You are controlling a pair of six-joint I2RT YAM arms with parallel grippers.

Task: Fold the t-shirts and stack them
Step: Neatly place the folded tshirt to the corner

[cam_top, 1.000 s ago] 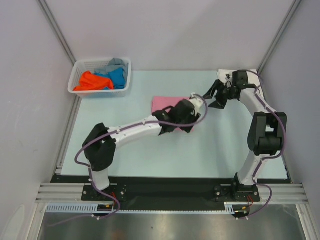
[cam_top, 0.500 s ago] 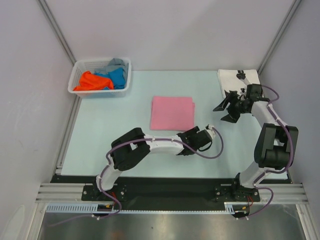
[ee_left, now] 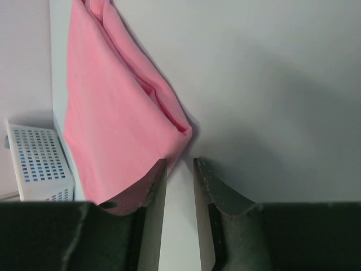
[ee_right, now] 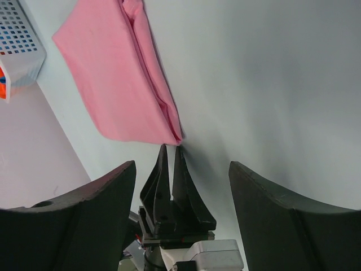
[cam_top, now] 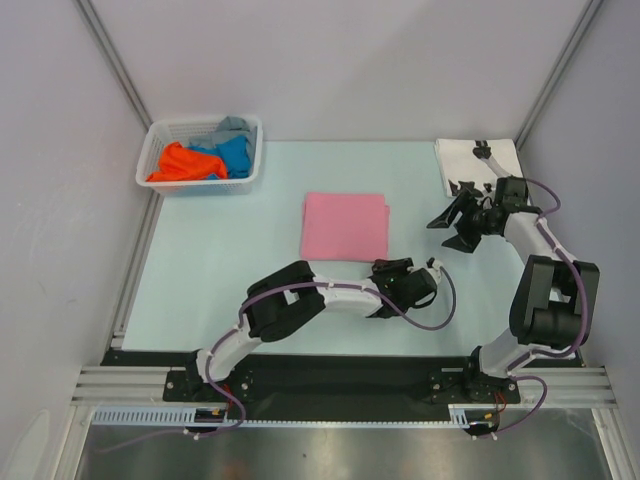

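A pink t-shirt lies folded flat in a rectangle at the table's middle; it also shows in the wrist views. My left gripper sits just off the shirt's near right corner, pointing at it. Its jaws stand a narrow gap apart with only bare table between them. My right gripper hovers to the right of the shirt, wide open and empty, looking at the left gripper. A white t-shirt with black print lies folded at the far right.
A white lattice basket at the far left holds an orange t-shirt, a blue one and a grey one. The basket's corner shows in the wrist views. Walls enclose the table on three sides.
The left arm has pulled back off the pink shirt toward the near edge, its jaws narrowing. The right gripper has moved right, away from the shirt. The shirt now lies flat and uncovered.
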